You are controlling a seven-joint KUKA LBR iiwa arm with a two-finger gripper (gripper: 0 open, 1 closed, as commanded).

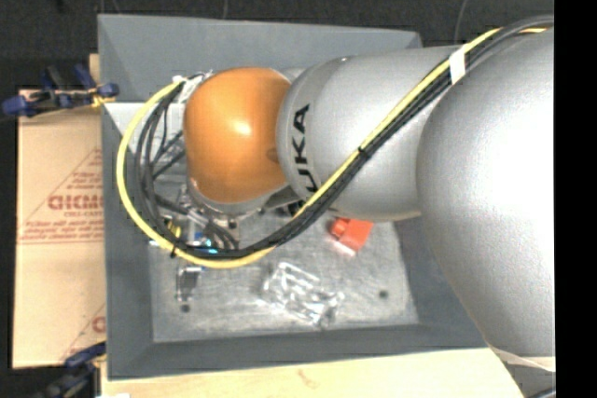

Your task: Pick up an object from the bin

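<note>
My gripper hangs low over the front left part of the bin, its metal body peeking out beneath the wrist. Just in front of it, a small grey metal piece stands on the bin floor; I cannot tell whether it is loose or part of the gripper. A crumpled clear plastic thing lies to the right of that, near the front wall. A small orange-red block lies farther right, partly under the arm.
The arm with its orange cover and looped yellow and black cables spans the bin from the right and hides the middle and back of the floor. Sloping grey walls close in the floor on all sides.
</note>
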